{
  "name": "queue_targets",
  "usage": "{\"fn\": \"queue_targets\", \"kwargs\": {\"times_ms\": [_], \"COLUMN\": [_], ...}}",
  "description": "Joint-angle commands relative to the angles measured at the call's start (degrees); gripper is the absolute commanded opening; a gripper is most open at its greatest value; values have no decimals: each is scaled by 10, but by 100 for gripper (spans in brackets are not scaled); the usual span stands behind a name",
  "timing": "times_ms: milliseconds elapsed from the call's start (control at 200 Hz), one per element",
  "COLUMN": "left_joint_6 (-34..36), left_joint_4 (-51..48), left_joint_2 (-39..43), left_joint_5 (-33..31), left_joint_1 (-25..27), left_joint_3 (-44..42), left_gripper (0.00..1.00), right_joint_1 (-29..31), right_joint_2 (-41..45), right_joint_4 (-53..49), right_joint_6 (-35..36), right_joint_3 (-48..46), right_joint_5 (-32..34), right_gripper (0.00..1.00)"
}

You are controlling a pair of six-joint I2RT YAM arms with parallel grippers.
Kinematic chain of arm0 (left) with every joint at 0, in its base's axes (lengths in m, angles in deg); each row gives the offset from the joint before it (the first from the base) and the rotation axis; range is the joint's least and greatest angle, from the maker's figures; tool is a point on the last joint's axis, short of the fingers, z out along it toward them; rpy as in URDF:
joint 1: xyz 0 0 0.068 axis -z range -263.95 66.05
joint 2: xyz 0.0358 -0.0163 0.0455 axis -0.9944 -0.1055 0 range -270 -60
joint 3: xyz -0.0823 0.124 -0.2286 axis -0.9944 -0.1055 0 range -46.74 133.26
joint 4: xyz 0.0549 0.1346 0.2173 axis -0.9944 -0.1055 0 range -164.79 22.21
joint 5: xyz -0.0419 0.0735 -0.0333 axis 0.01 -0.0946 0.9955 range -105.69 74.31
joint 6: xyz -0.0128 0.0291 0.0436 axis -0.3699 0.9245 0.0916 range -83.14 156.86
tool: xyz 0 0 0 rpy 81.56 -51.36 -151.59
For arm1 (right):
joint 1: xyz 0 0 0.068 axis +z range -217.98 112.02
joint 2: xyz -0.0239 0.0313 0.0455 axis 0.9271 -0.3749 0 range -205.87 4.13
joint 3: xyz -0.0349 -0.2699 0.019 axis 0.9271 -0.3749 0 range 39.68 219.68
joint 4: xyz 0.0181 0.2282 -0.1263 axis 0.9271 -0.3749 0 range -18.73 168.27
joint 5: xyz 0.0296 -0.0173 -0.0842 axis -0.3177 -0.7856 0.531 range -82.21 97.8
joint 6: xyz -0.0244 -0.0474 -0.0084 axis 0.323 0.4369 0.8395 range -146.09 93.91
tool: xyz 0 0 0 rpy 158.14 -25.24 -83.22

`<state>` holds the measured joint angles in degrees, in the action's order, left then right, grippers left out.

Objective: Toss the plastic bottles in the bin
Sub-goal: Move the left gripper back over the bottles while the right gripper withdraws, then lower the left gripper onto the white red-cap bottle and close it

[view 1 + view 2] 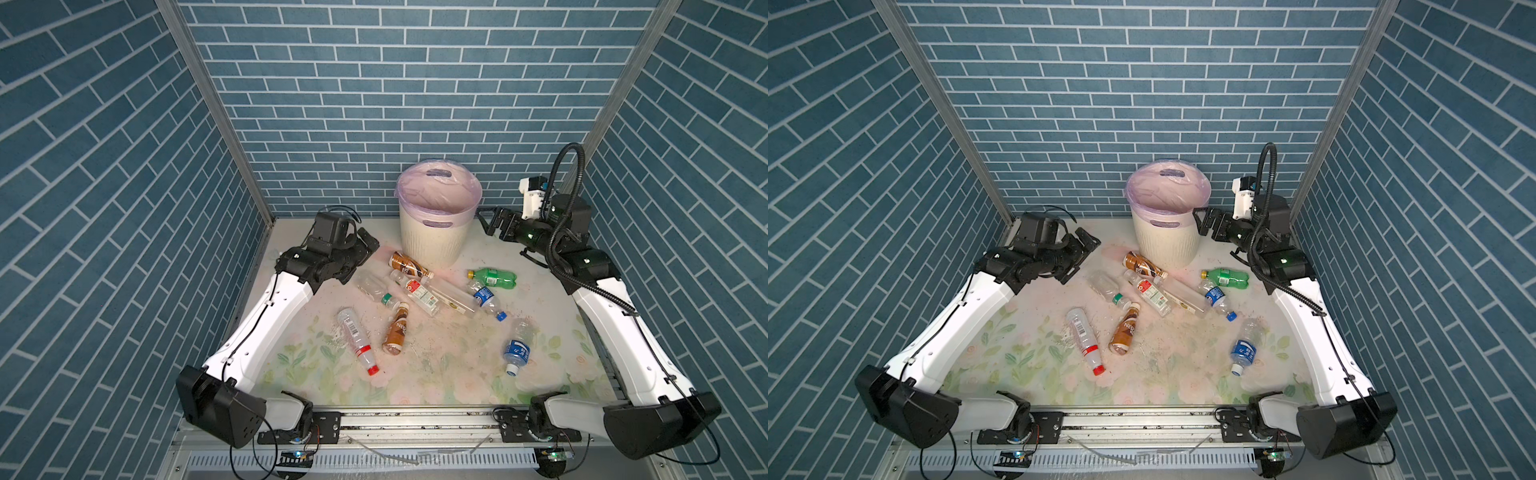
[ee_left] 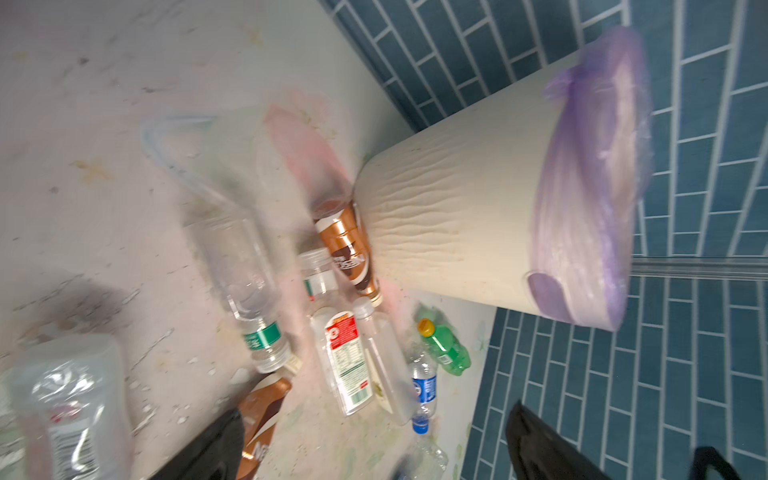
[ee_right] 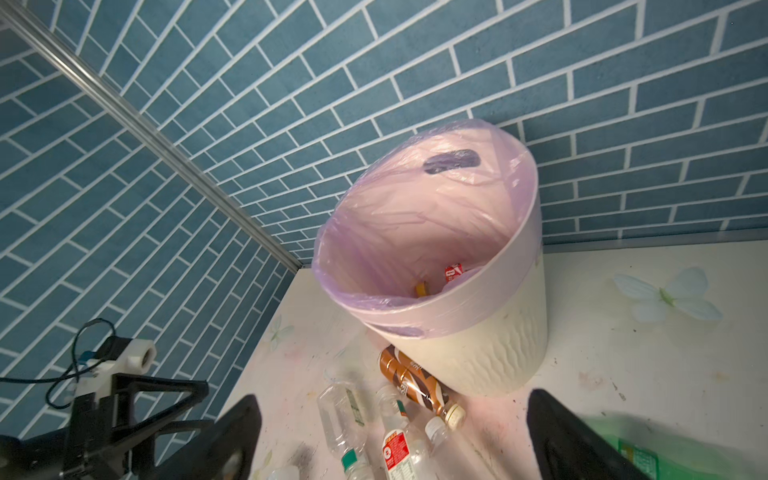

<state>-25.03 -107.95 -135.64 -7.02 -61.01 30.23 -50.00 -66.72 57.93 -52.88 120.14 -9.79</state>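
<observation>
Right tool (image 1: 490,222) gapes empty beside the bin (image 1: 430,245); left tool (image 1: 362,258), likewise apart, hangs near the plastic bottles (image 1: 419,291).

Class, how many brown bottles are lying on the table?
2. The first brown bottle lies at the foot of the bin; the second brown bottle lies nearer the middle of the table, beside a red-capped bottle. Others may be hidden inside the bin.

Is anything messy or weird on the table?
Yes. The plastic bottles lie tipped over and scattered on the table instead of inside the upright bin. One brown bottle lies right at the bin's base. The table also has dark specks and a pinkish stain.
</observation>
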Motion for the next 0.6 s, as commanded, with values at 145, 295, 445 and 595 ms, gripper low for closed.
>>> {"fn": "queue_targets", "kwargs": {"times_ms": [145,295,445,595], "left_joint_6": [29,56,96,116], "left_joint_4": [-54,-73,-74,-51], "left_joint_2": [62,76,67,48], "left_joint_5": [-31,-62,-86,-87], "left_joint_1": [18,28,28,28], "left_joint_3": [-150,-183,-212,-247], "left_gripper": [99,99,99,99], "right_joint_1": [60,100,137,156], "right_joint_2": [56,74,82,71], "right_joint_4": [-31,-34,-28,-26], "right_joint_6": [11,22,42,55], "right_joint_3": [-72,-101,-124,-141], "right_joint_5": [30,41,49,51], "right_gripper": [99,99,99,99]}}
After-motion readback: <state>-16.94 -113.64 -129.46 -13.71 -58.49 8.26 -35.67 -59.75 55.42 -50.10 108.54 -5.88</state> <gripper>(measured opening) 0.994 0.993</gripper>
